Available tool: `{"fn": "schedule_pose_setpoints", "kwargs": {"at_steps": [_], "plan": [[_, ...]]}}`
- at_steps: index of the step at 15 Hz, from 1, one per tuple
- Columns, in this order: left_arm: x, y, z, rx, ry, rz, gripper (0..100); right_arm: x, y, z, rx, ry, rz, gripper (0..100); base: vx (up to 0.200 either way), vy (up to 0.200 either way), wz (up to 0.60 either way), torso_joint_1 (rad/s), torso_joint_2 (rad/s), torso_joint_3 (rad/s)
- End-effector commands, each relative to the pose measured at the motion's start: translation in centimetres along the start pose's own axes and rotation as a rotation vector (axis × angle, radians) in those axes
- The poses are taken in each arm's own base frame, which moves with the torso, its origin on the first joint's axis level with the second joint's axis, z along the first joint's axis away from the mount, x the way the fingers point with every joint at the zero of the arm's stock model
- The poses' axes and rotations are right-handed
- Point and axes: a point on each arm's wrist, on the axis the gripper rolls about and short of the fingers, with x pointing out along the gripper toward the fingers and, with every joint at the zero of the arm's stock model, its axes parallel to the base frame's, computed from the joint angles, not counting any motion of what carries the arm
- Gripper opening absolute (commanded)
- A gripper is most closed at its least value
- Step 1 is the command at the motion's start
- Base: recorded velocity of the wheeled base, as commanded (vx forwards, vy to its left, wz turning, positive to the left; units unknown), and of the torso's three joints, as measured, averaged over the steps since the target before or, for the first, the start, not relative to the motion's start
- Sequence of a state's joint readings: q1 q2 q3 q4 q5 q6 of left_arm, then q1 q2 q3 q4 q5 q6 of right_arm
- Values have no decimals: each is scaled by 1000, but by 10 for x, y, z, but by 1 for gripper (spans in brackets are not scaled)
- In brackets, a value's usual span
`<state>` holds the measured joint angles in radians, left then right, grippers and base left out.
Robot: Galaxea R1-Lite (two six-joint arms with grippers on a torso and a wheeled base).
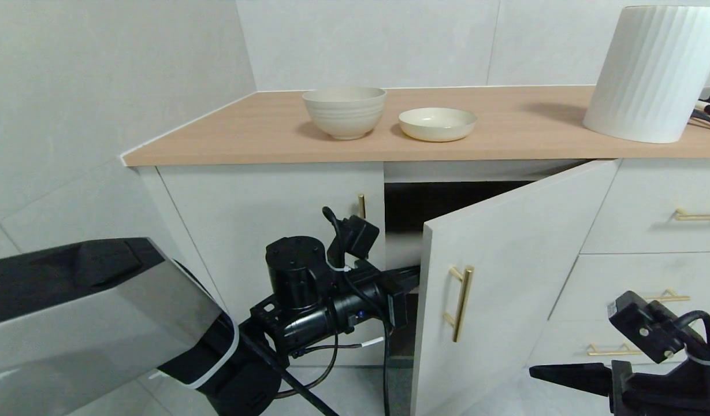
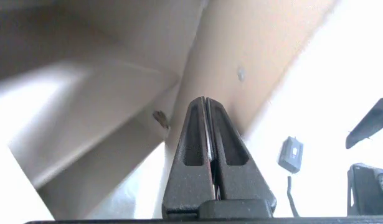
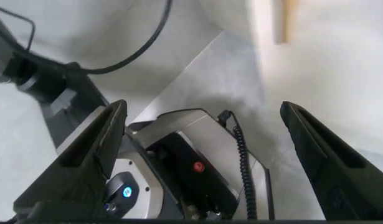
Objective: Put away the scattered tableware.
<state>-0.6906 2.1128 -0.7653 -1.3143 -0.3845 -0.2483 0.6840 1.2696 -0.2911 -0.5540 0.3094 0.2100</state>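
A deep bowl and a shallow dish stand side by side, not touching, on the desk. Both are well apart from a ribbed white tub. Below them a cabinet door stands open. The left tool is closed on nothing, its tip at the dark opening by the door's handle edge. The right tool is spread wide and empty, low before the drawers.
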Motion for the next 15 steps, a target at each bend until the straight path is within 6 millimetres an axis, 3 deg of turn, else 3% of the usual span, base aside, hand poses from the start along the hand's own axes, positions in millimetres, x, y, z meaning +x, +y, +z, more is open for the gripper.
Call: {"fn": "schedule_pose_setpoints", "kwargs": {"at_steps": [1, 12, 15], "plan": [[2, 1, -2, 0, 1, -2, 0, 0, 1, 0, -1, 0, 3, 100, 0, 0, 0, 0, 0, 0], [24, -3, 27, -16, 45, -5, 0, 2, 2, -2, -6, 10, 8, 100, 0, 0, 0, 0, 0, 0], [25, -5, 27, -22, 45, -8, 0, 1, 2, -2, -6, 12, 8, 100, -200, 0, 0, 7, 1, -1]]}}
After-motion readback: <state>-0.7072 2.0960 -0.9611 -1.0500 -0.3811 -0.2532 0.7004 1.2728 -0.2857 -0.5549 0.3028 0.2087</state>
